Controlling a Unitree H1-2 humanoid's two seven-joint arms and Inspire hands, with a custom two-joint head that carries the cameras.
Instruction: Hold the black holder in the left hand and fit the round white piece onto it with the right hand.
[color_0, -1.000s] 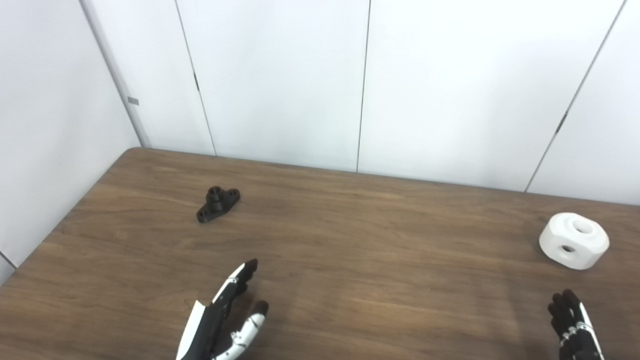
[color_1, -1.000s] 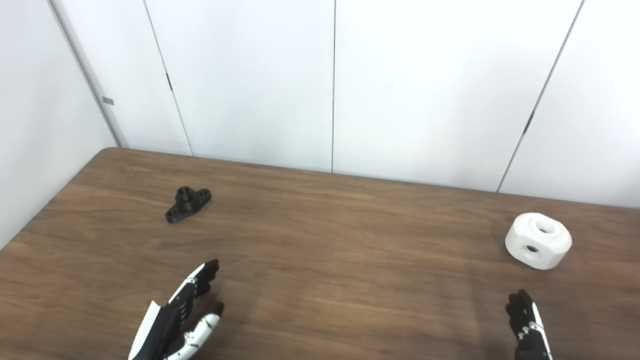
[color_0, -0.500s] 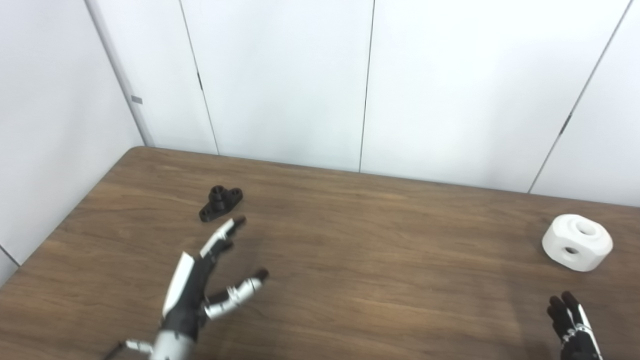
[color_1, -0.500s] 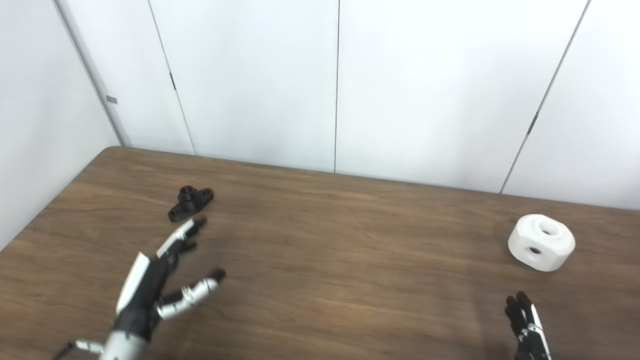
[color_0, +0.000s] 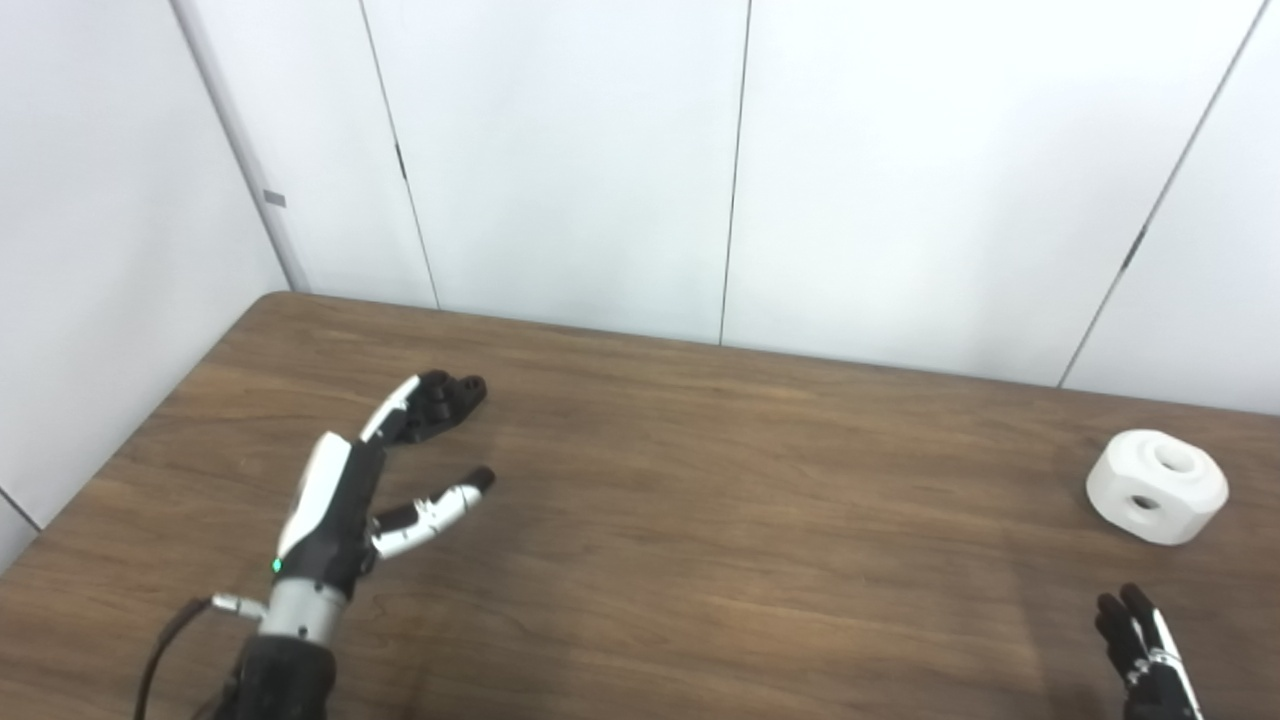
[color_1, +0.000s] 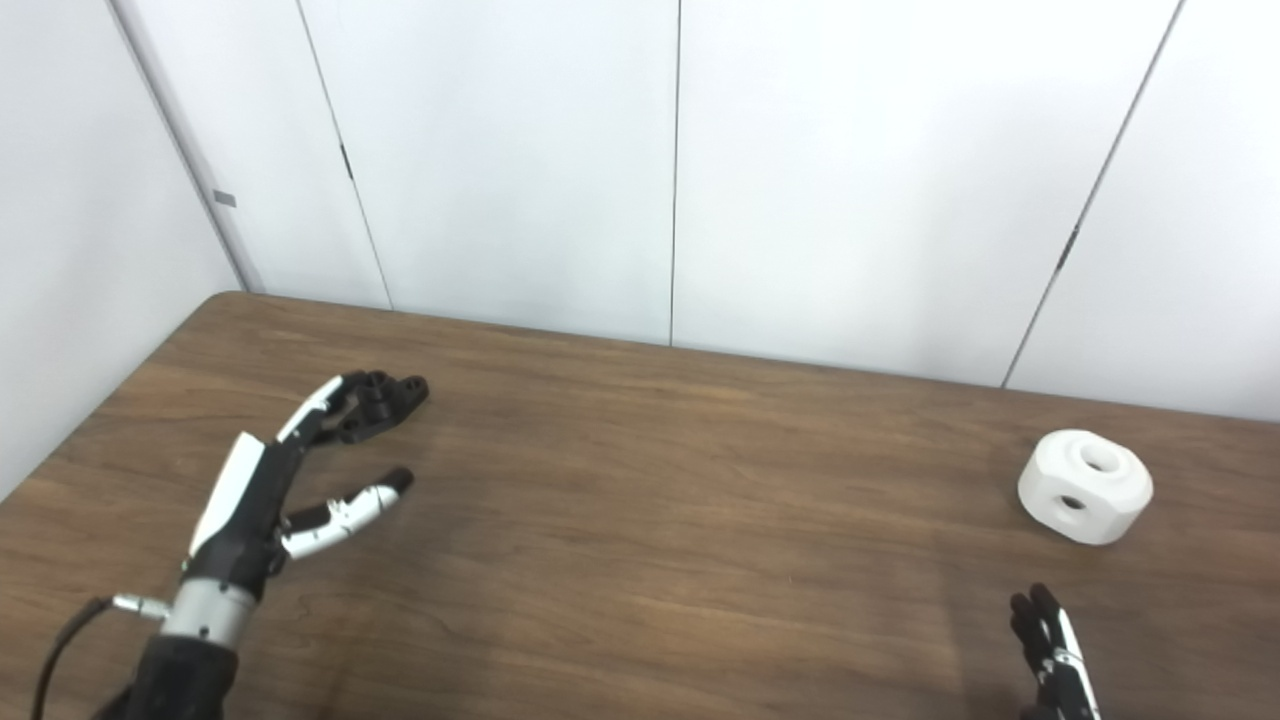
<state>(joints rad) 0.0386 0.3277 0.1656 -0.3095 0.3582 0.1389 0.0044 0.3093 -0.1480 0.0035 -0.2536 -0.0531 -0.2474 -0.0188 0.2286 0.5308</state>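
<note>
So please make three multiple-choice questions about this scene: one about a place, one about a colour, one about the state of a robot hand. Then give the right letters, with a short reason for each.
1. Where does the round white piece lie on the table?
A. near the right edge
B. in the far left corner
C. in the middle

2. What colour is the holder at the left robot hand's fingers?
A. white
B. black
C. red

3. What is the state of the left robot hand?
A. shut on the white piece
B. closed to a fist on the table
C. open, fingers stretched over the holder, thumb apart

Answers:
1 A: the piece sits far to the right, beyond the right robot hand.
2 B: it is a dark black part on the brown wood.
3 C: the fingers reach the holder but the thumb stands clear, so nothing is gripped.
</note>
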